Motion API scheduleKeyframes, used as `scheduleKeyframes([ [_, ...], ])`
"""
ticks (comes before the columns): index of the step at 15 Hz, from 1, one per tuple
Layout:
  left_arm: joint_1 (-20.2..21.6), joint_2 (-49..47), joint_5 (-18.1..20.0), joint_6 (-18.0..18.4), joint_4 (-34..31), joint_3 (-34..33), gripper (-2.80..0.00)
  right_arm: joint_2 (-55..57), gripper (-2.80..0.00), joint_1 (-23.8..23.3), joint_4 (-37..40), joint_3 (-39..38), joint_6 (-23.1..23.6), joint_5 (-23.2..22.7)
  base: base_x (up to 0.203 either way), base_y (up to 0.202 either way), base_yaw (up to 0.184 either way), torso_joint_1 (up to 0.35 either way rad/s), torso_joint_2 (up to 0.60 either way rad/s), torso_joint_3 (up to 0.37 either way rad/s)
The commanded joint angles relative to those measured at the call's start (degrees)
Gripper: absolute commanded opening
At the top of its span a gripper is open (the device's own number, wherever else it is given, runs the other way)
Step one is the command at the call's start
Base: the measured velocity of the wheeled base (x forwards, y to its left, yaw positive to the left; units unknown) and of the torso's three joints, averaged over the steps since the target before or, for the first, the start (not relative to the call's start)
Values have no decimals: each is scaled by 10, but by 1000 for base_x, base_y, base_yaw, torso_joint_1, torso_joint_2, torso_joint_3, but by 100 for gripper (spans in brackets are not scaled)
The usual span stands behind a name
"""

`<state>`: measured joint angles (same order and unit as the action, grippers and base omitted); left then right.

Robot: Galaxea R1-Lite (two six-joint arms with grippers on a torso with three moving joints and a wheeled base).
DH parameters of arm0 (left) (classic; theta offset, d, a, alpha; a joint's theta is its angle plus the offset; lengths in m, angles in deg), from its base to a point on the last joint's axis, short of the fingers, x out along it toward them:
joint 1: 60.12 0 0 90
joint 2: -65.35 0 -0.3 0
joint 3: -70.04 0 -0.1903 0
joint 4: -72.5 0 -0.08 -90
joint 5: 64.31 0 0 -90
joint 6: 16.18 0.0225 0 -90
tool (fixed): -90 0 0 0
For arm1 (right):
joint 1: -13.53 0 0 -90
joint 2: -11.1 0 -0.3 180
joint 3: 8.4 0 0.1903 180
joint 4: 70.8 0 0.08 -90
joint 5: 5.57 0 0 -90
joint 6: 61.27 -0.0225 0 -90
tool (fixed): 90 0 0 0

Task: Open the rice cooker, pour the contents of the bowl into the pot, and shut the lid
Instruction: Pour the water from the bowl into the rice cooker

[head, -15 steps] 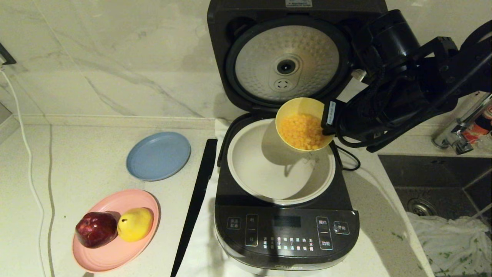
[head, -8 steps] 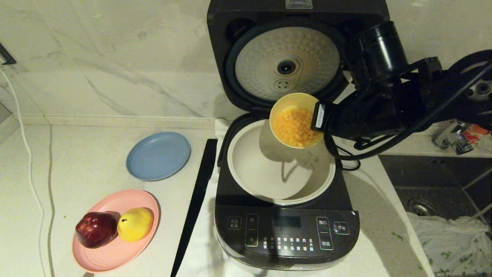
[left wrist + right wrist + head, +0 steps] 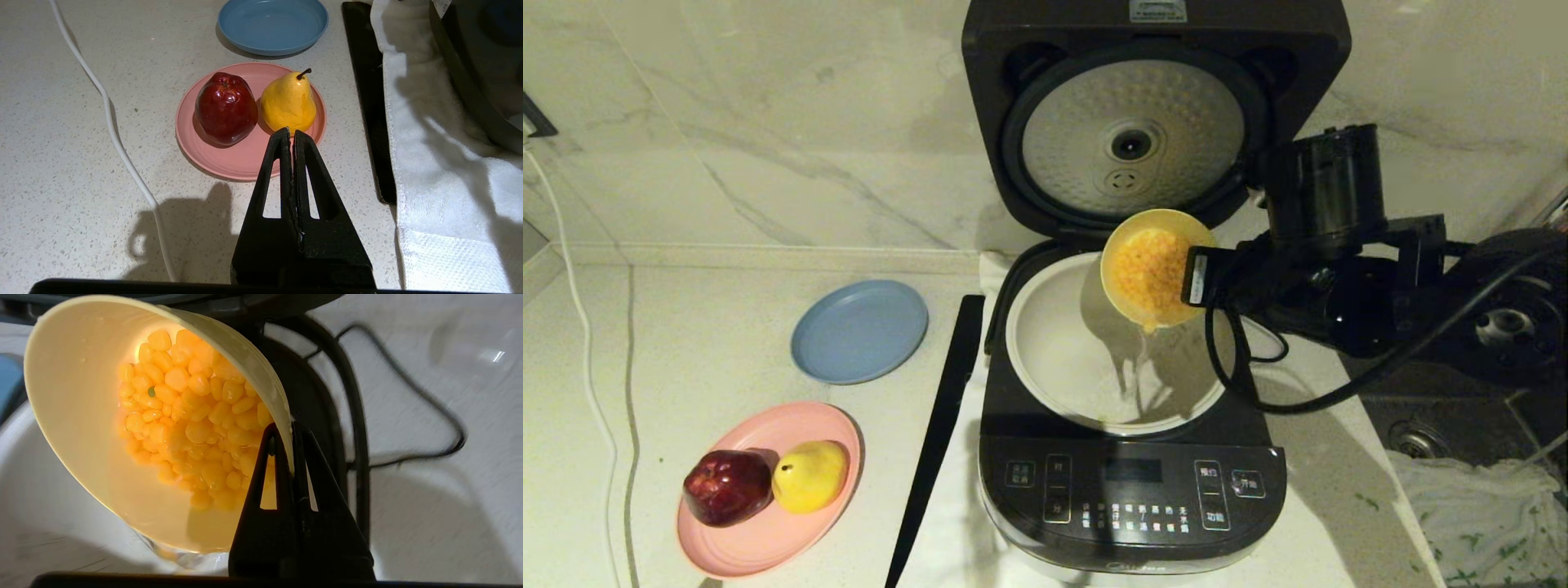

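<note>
My right gripper has its jaws clamped on the bowl rim, tipped over the pot at its 1 o'clock, kernels sliding toward the low lip. The left gripper sits parked, jaws together, above the table.

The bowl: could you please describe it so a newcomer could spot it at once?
Find the rice cooker, its lid raised. Over its white pot, the right gripper holds a small pale yellow bowl tipped, kernels inside. Unlike the flat blue plate and pink plate, it is deep.
</note>
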<state>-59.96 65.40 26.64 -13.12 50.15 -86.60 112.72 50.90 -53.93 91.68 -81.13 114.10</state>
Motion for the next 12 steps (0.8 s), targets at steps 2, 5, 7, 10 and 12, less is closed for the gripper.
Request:
scheduleKeyframes([
  [2,0,0,0,0,0,-4,-280,-7,-280,5,-207,-104,77,19,0,0,0,0,0,0],
  [5,0,0,0,0,0,-4,-280,-5,-280,11,-359,-165,162,44,0,0,0,0,0,0],
  [7,0,0,-1,0,0,-4,-280,-14,-280,12,-400,-180,196,47,0,0,0,0,0,0],
  [10,0,0,0,0,0,-4,-280,-19,-280,15,-421,-185,230,43,0,0,0,0,0,0],
  [12,0,0,-1,0,0,-5,-280,-8,-280,21,-428,-187,250,41,0,0,0,0,0,0],
])
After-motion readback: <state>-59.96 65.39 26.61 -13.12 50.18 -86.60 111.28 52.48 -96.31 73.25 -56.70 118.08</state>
